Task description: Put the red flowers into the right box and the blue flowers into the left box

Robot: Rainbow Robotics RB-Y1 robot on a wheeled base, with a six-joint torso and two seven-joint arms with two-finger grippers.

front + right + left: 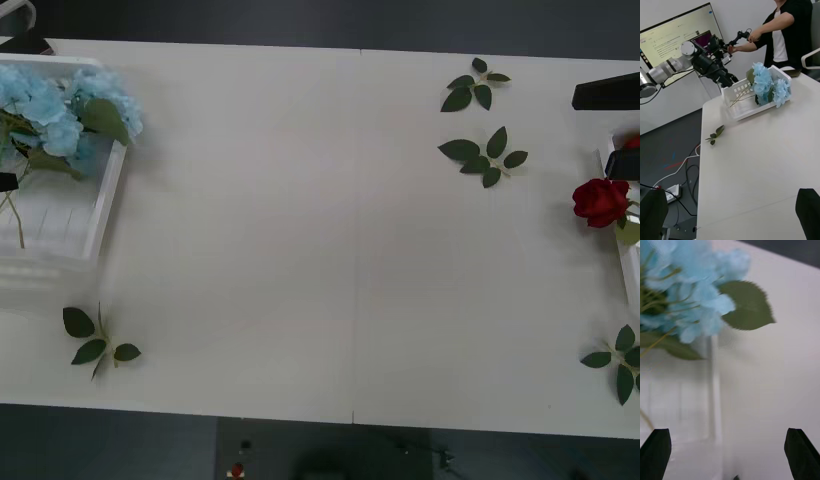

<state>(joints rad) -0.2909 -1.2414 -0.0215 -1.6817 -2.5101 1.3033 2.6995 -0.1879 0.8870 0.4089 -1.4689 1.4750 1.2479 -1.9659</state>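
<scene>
The blue flowers [60, 110] lie in the left box [95, 235] at the table's left end, blooms at its far end and stems trailing toward me; they also show as blue flowers [767, 84] and blue flowers [685, 288]. My left gripper [726, 433] hovers open over that left box [715, 390], empty, near the blooms. A red flower [600, 202] rests at the rim of the right box [626, 262], with a second red bloom [632, 142] just behind. My right gripper [730, 193] is open and empty beside it, at the right edge.
Loose green leaf sprigs lie on the white table: two at the back right [478, 85] [485, 155], one at the front left [98, 340], one at the front right [618, 360]. The table's middle [320, 250] is bare.
</scene>
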